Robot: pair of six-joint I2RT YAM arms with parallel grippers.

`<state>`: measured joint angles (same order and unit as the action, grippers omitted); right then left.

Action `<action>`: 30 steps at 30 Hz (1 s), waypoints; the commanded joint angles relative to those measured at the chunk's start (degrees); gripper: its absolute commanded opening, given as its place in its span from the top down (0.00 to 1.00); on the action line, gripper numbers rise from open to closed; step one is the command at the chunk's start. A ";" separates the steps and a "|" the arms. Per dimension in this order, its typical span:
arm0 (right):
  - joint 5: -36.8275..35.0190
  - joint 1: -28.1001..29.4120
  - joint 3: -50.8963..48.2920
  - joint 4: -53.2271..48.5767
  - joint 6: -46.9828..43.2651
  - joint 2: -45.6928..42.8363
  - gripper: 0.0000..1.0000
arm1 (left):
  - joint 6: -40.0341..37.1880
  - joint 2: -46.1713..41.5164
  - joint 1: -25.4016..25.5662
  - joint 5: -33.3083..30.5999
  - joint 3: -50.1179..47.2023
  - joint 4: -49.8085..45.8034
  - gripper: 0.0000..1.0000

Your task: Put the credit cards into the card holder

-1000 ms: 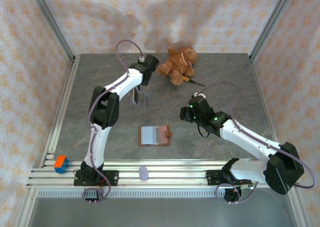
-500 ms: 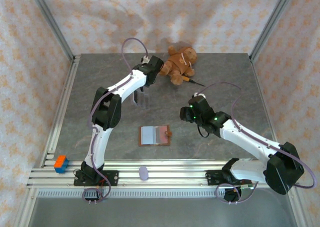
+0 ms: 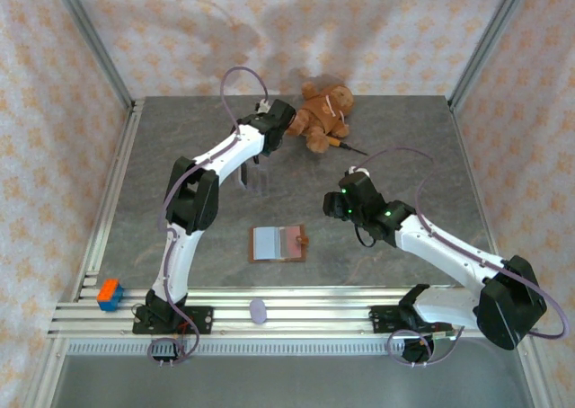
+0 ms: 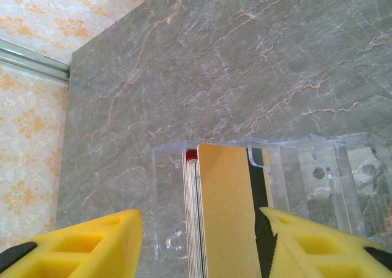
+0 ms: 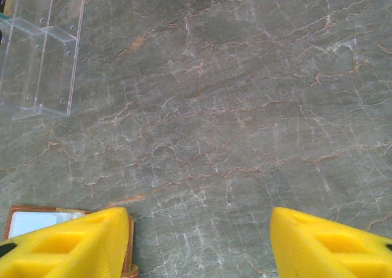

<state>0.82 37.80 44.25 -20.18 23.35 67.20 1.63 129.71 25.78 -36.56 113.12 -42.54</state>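
Left wrist view: gold credit card fronts a stack standing upright in the clear acrylic card holder, lower centre of frame. Left gripper straddles it, yellow fingers spread, nothing clamped. Right wrist view: right gripper gapes wide over grey marble table, and a brown leather wallet peeks in bottom left.

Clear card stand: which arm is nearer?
Left. The left arm has its jaws either side of the clear stand and its cards; the right arm hangs well off to the stand's right, over bare table.
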 commanded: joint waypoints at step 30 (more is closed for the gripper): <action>-1.96 -0.36 -0.21 -2.11 0.96 -1.88 0.34 | 2.64 1.51 -1.21 -7.56 2.28 -7.18 0.71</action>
<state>0.80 37.80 44.23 -21.08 23.40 66.35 4.16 131.63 25.08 -40.88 113.78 -48.23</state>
